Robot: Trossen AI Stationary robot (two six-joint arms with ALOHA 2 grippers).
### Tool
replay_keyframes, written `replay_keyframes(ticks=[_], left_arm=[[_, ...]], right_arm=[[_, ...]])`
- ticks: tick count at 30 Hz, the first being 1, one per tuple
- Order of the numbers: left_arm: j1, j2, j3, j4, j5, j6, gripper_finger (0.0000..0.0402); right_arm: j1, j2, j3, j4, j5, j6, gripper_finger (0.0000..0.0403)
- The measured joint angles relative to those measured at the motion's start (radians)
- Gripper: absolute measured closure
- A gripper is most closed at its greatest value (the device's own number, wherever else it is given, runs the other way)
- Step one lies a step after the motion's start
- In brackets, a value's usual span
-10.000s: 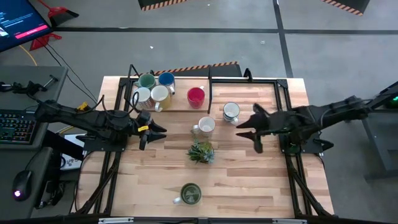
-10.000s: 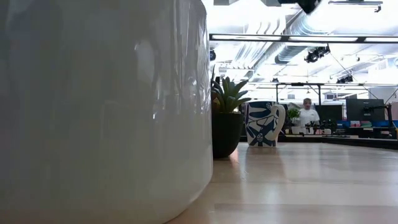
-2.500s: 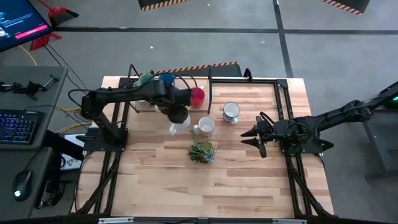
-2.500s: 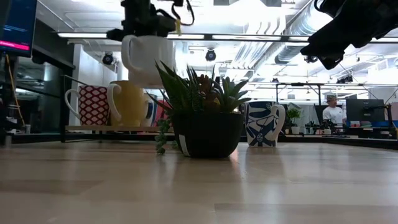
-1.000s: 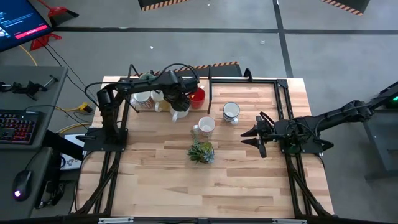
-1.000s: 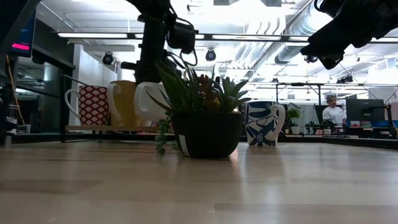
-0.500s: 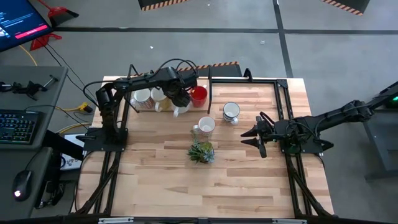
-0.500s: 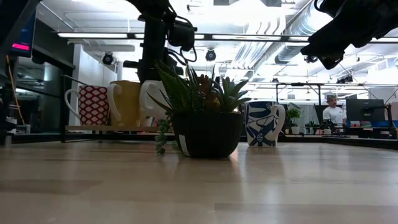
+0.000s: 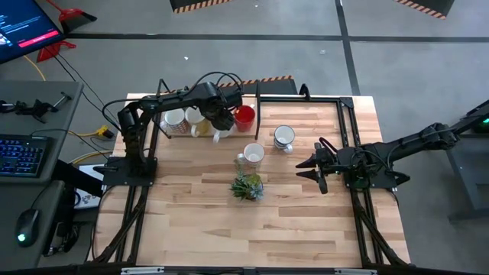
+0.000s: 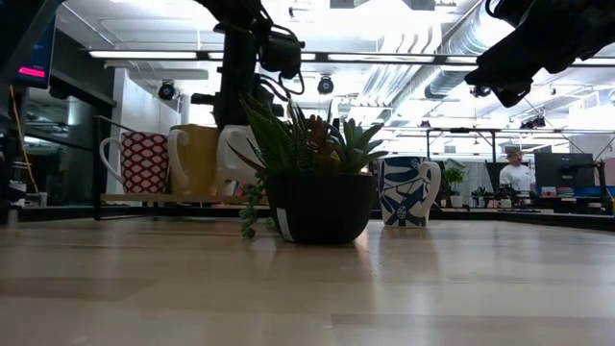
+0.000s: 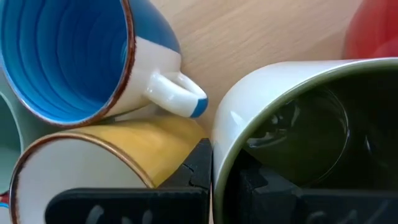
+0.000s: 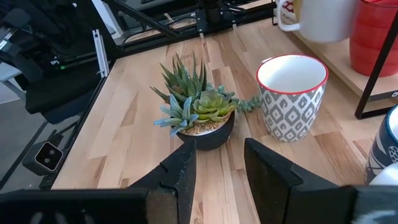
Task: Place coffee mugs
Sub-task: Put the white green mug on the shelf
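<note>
Mug (image 11: 292, 124) rim between left tool (image 11: 217, 180) fingers

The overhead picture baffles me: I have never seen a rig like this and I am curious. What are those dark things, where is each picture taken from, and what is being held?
These are two robot arms at a wooden table, placing mugs. The overhead picture looks straight down; the low one looks level across the tabletop; the other two come from cameras on each arm's wrist. The left gripper is at the far side, among the gathered mugs, pinching the rim of a white mug with a dark green inside; beside it stand a blue mug, a yellow mug and a red mug. The right gripper waits open and empty on the right. Mid-table stand a small spiky plant, a grey-patterned mug and a blue-and-white mug.
</note>
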Motion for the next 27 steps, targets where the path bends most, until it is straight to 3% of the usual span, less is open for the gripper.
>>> replay_keyframes(ticks=[27], left_arm=[[0.005, 0.027, 0.001, 0.038, -0.004, 0.059, 0.0394]], right_arm=[[0.000, 0.000, 0.000, 0.002, 0.000, 0.000, 0.0286]])
